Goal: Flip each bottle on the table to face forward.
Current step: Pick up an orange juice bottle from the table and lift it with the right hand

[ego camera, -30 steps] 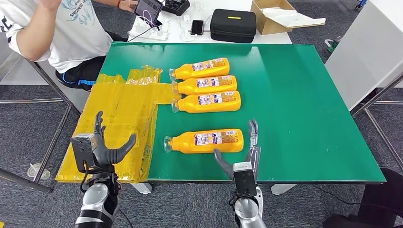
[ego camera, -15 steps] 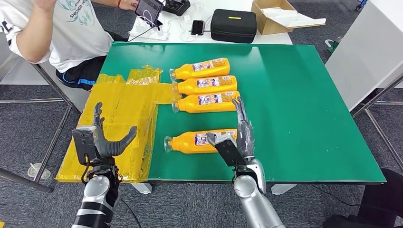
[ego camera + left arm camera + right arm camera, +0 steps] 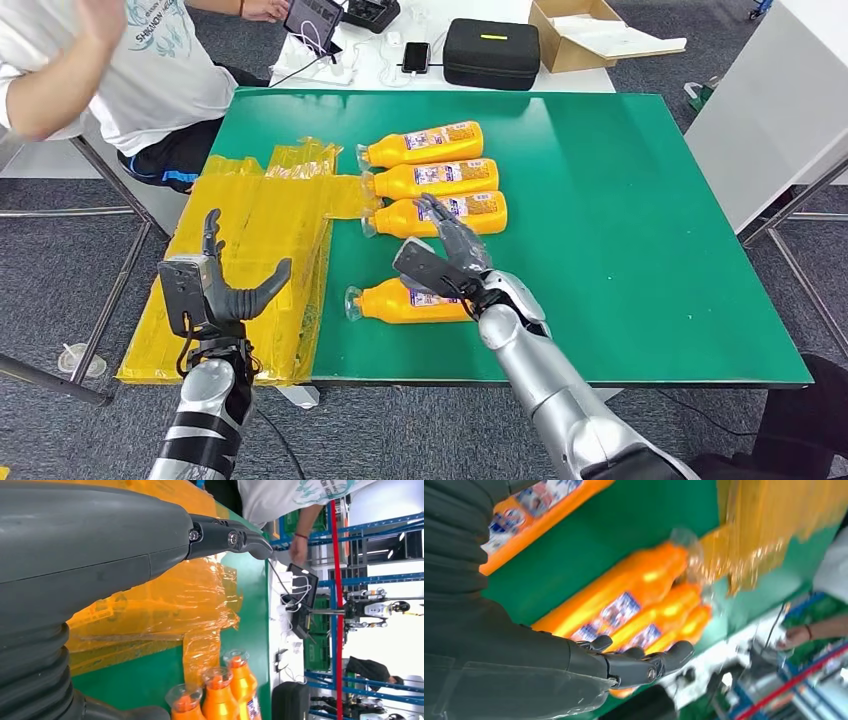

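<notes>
overhead, from the head view, four orange bottles lie on their sides on the green worktop (image 3: 640, 230), caps toward the yellow plastic sheets (image 3: 250, 250) at its left edge. three bottles (image 3: 435, 180) lie in a row, touching or nearly so; the nearest bottle (image 3: 400, 302) lies apart, closer to the robot. the right hand (image 3: 445, 255) reaches over the nearest bottle, fingers spread and extended toward the row, holding nothing. the left hand (image 3: 215, 290) hangs off the worktop's near-left corner over the plastic, thumb and fingers apart, empty. a person in a white shirt (image 3: 130, 70) sits at the far-left corner; a black case (image 3: 490, 52) and a cardboard box (image 3: 590, 35) stand on a white table beyond.

left wrist view: the left hand's fingers (image 3: 225, 535) stretch out over crinkled yellow plastic, gripping nothing; three clear bottle caps (image 3: 215, 685) sit side by side on the green surface nearby.

right wrist view, blurred: the right hand's fingers (image 3: 644, 665) are held out straight above the row of bottles, labels showing, with the nearest bottle partly behind the wrist cover; whether a fingertip touches any bottle cannot be told.
</notes>
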Controlling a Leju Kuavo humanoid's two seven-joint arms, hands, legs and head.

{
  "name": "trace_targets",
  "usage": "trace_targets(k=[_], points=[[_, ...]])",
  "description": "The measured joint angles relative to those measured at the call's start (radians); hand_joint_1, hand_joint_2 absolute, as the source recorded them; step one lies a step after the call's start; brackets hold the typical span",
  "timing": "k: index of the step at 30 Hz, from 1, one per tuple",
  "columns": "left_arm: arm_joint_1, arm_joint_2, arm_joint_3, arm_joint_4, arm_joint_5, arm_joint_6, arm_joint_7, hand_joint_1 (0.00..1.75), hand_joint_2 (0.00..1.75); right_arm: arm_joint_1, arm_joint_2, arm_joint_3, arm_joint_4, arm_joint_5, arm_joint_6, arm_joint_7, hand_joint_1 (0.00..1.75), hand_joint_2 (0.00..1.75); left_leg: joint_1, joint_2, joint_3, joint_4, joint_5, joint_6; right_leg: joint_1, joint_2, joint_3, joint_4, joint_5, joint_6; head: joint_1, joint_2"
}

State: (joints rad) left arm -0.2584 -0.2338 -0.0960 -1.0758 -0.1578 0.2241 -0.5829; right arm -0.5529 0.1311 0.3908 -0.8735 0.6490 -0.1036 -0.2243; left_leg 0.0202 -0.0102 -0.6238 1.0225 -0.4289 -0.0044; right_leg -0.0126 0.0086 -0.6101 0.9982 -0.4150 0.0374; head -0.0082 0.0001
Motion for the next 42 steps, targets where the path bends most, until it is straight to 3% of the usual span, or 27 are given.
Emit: trace_targets(k=[7,15,21,42], points=[[-0.017,0.000,0.011,0.025,0.008,0.002,-0.008,0.00,1.75,-0.059,0.002,0.035,0.100,-0.022,0.029,-0.017,0.00,1.75,0.000,0.000,0.000,0.000,0.000,0.000,0.000,0.000,0.000,0.000,0.000,0.000,0.000,0.000],[-0.047,0.002,0.025,0.058,0.016,0.006,-0.025,0.00,1.75,-0.108,0.002,0.094,0.168,-0.087,0.175,-0.073,0.00,1.75,0.000,0.000,0.000,0.000,0.000,0.000,0.000,0.000,0.000,0.000,0.000,0.000,0.000,0.000],[-0.072,0.003,0.038,0.103,0.024,0.007,-0.040,0.00,1.75,-0.137,-0.008,0.153,0.194,-0.112,0.226,-0.087,0.00,1.75,0.000,0.000,0.000,0.000,0.000,0.000,0.000,0.000,0.000,0.000,0.000,0.000,0.000,0.000],[-0.095,0.005,0.057,0.177,0.019,0.004,-0.043,0.00,1.75,-0.086,-0.122,0.315,0.199,-0.115,0.199,-0.067,0.00,1.75,0.000,0.000,0.000,0.000,0.000,0.000,0.000,0.000,0.000,0.000,0.000,0.000,0.000,0.000]])
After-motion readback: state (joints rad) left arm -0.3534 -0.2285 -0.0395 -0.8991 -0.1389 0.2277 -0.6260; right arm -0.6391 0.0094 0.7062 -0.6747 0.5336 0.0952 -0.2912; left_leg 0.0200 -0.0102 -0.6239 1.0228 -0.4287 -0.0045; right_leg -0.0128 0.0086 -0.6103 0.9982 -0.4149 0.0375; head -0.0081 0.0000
